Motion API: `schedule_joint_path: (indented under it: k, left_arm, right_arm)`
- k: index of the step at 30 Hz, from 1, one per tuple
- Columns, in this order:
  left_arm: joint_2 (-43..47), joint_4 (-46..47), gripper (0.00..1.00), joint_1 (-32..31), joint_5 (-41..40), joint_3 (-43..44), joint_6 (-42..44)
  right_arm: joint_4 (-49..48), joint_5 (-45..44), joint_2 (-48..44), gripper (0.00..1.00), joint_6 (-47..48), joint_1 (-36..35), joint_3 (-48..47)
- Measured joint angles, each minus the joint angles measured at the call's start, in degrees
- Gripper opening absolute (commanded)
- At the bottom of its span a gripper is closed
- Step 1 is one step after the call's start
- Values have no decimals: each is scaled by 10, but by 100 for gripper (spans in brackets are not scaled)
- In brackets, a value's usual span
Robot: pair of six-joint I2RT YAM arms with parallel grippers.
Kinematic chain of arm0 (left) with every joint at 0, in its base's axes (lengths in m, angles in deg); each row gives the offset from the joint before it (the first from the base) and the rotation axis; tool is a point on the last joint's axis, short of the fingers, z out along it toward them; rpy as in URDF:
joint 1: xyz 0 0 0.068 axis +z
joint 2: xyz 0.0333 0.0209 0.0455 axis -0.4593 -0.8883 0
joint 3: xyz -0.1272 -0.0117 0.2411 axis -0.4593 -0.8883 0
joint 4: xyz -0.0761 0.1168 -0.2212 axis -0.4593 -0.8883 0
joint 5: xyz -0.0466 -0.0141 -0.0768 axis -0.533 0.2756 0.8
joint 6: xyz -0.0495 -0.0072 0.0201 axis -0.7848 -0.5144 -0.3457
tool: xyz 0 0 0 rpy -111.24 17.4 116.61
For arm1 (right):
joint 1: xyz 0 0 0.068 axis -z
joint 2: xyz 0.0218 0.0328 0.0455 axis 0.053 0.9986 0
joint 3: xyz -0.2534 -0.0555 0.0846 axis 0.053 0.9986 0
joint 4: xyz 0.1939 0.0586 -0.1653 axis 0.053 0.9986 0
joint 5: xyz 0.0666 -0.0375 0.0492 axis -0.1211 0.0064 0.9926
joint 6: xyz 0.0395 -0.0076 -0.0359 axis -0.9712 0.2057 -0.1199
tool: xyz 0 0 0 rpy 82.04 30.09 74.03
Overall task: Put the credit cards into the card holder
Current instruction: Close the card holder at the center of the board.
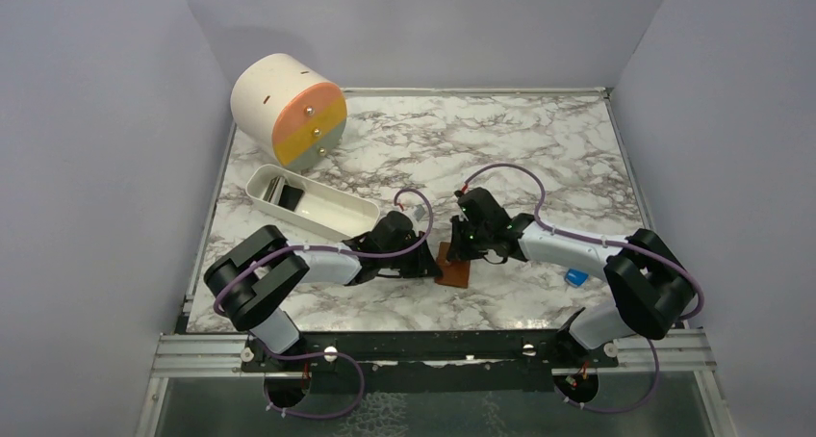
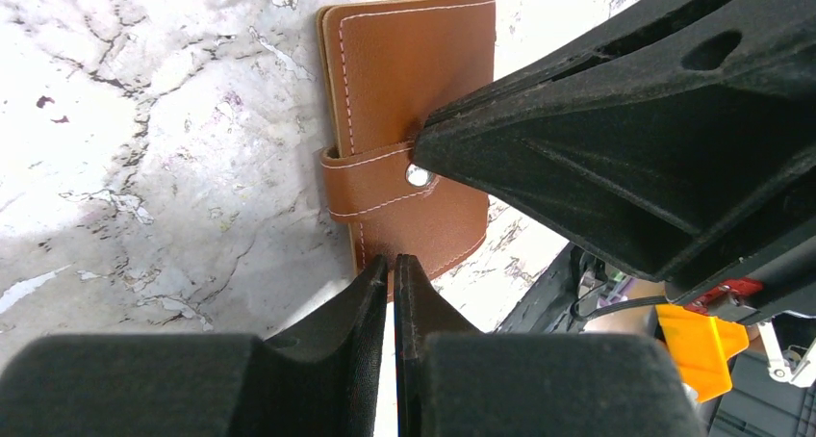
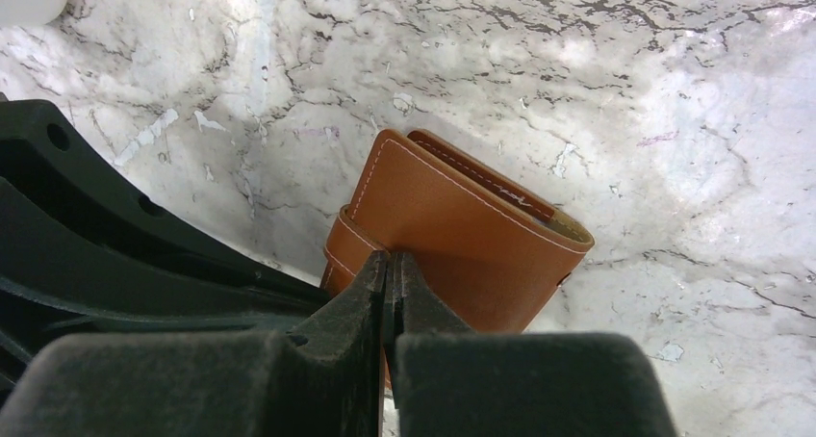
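At the near middle of the white-veined marble table (image 1: 539,167), your small brown leather-like bifold card holder (image 1: 455,269) lay closed and flat, with both arms meeting over it. Your left gripper (image 2: 393,269) had its fingers clenched together, only a hairline gap between them, their tips at the holder's near edge; you could not tell from its wrist view whether they nipped the leather or merely touched it. That same view gave you what the overhead view could not: the stitched strap (image 2: 370,172) wrapped round the edge opposite the fold, its round metal snap (image 2: 418,175) fastened, and the tip of the other arm's black finger pressed right against that snap. Your right gripper (image 3: 390,269) was likewise clenched, its tips down on the strap, and its own camera showed the holder's open edge with the two leaves lying one on the other, a side hidden from the left wrist. Only the overhead view showed you the rest: the dark glossy credit cards (image 1: 289,197) lay in the far-left end of the white oblong plastic tray (image 1: 356,209), well apart from the holder, a cream cylinder with an orange and yellow face (image 1: 279,100) stood behind the tray, and a small bright-blue block (image 1: 575,276) sat beside the right arm.
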Motion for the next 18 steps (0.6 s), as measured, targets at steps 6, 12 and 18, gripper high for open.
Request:
schedule_joint_path:
  k: [6, 12, 18]
  left_arm:
    - [-2, 3, 12, 0, 0, -1, -3]
    - [-2, 3, 12, 0, 0, -1, -6]
    - [-2, 6, 13, 0, -2, -3, -17]
  right_arm:
    - [-12, 0, 0, 1, -1, 0, 10]
    - [-24, -1, 0, 1, -5, 0, 17]
    - [-42, -1, -7, 1, -5, 0, 31]
